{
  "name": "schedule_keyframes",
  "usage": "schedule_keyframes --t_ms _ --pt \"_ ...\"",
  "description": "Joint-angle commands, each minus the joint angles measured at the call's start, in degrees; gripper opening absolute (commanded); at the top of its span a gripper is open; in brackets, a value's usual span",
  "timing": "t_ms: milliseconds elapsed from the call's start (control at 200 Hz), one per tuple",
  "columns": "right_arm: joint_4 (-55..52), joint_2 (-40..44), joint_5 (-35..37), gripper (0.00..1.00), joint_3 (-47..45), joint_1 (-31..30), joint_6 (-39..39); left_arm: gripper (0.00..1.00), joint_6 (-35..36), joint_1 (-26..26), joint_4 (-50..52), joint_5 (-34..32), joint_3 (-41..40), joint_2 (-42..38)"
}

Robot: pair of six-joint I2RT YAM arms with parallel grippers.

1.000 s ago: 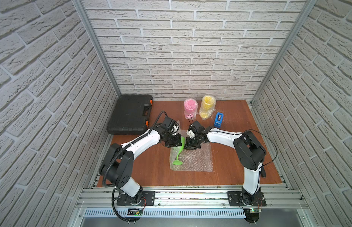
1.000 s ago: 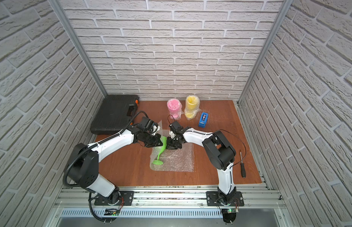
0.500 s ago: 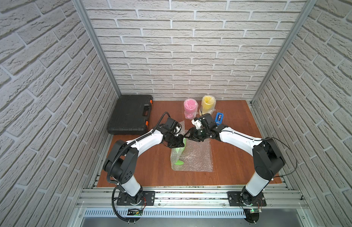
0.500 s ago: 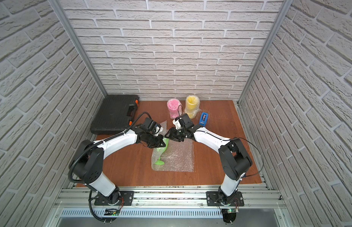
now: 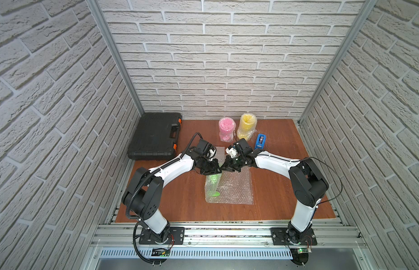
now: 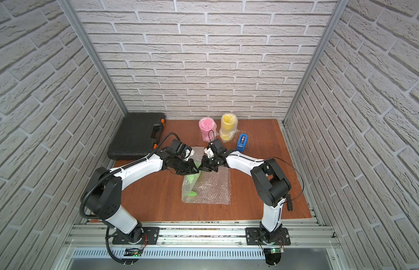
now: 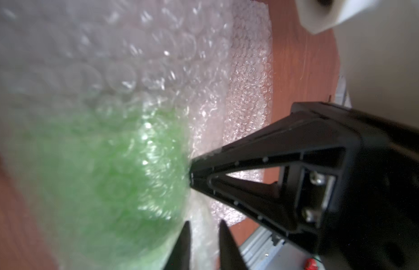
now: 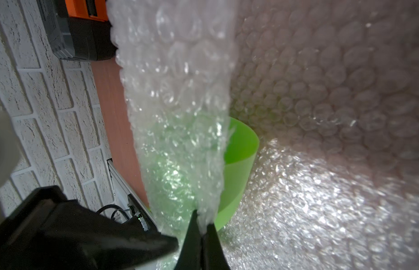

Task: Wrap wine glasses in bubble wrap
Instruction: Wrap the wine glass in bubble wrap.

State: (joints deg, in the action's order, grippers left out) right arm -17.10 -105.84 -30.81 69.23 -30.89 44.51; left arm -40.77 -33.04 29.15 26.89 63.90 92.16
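A lime green wine glass (image 5: 215, 193) (image 6: 192, 193) lies on a clear bubble wrap sheet (image 5: 236, 190) (image 6: 212, 190) mid-table, its bowl under a folded-over flap. In the right wrist view the green bowl (image 8: 239, 163) shows beside that flap (image 8: 178, 105), and my right gripper (image 8: 203, 219) is shut on the flap's edge. My left gripper (image 7: 204, 223) stands beside it with its jaws a little apart, wrap behind the gap. Both grippers meet tip to tip over the bowl, left (image 5: 218, 170) (image 6: 195, 170) and right (image 5: 224, 167) (image 6: 202, 167). Pink (image 5: 226, 131) (image 6: 207, 129) and yellow (image 5: 246, 126) (image 6: 228, 127) wine glasses stand wrapped at the back.
A blue tape dispenser (image 5: 260, 141) (image 6: 242, 142) sits right of the wrapped glasses. A black tool case (image 5: 157, 138) (image 6: 136, 135) lies at the back left. Brick walls close in three sides, and a metal rail (image 5: 218, 229) runs along the table's front.
The wrap's flap has come over the green glass. The right gripper has shut on the flap's edge. The left jaws, shut before, have parted.
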Motion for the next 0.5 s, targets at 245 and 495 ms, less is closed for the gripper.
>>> schedule_keyframes --t_ms 245,495 --pt "-4.16 2.22 5.11 0.03 -1.54 1.35 -3.55 0.80 2.85 -3.55 17.39 -18.43 11.35 -0.25" --pt "-4.29 2.57 5.48 0.03 -2.51 2.20 -4.08 0.98 1.38 -7.30 22.54 -26.64 17.10 8.25"
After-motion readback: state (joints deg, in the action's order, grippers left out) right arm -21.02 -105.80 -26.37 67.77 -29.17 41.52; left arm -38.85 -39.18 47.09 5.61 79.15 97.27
